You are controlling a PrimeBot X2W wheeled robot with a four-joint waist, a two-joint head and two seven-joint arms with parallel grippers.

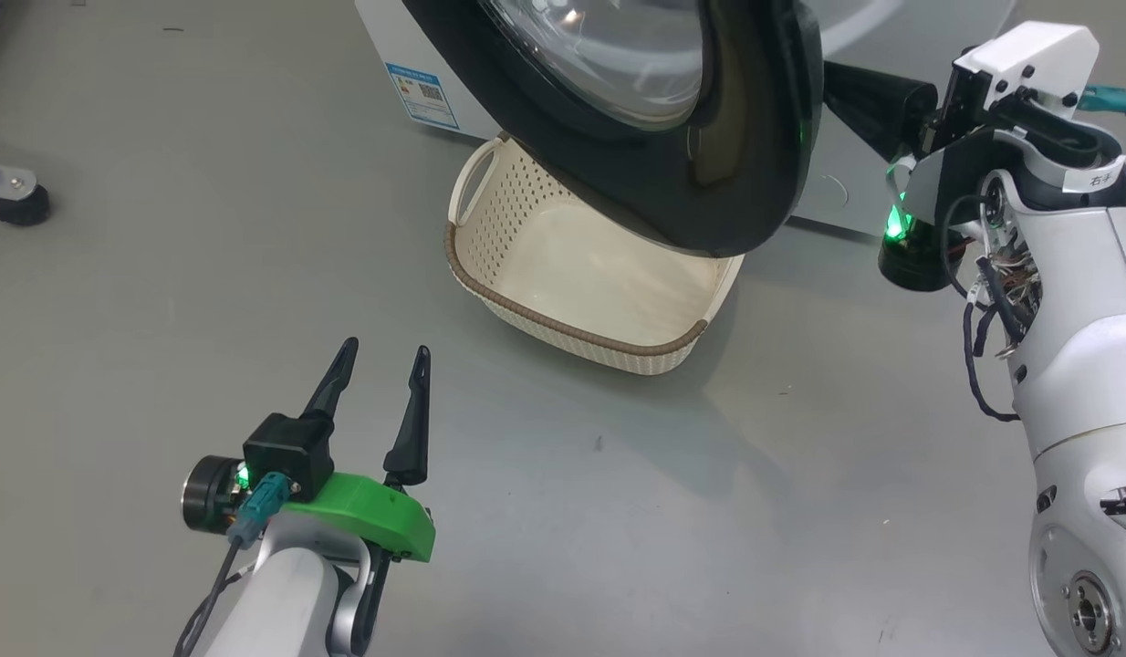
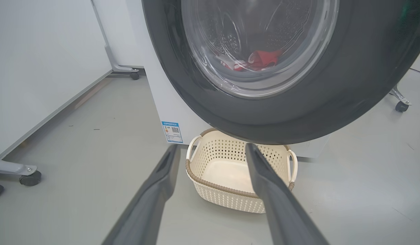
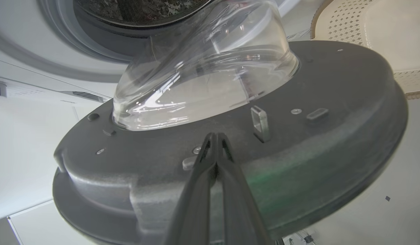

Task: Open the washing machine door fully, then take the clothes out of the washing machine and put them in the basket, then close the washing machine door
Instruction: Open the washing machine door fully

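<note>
The washing machine door (image 1: 709, 201) stands partly open, its black rim hanging over the cream basket (image 1: 563, 324) on the floor. Through the door's glass, in the left wrist view, the red clothes (image 2: 259, 59) lie in the drum of the washing machine (image 2: 162, 102). My left gripper (image 1: 386, 349) is open and empty, well above the floor short of the basket (image 2: 227, 200). My right arm (image 1: 1010, 91) reaches behind the door. In the right wrist view my right gripper (image 3: 214, 135) is shut, its tips at the door's grey inner face (image 3: 298, 143) below the glass bowl (image 3: 203, 78).
A black caster (image 1: 20, 205) stands on the grey floor at far left. Other casters (image 2: 29, 177) and a white panel (image 2: 43, 68) flank the machine. A blue label (image 1: 422, 94) marks the washer's front, and open floor lies between my left gripper and the basket.
</note>
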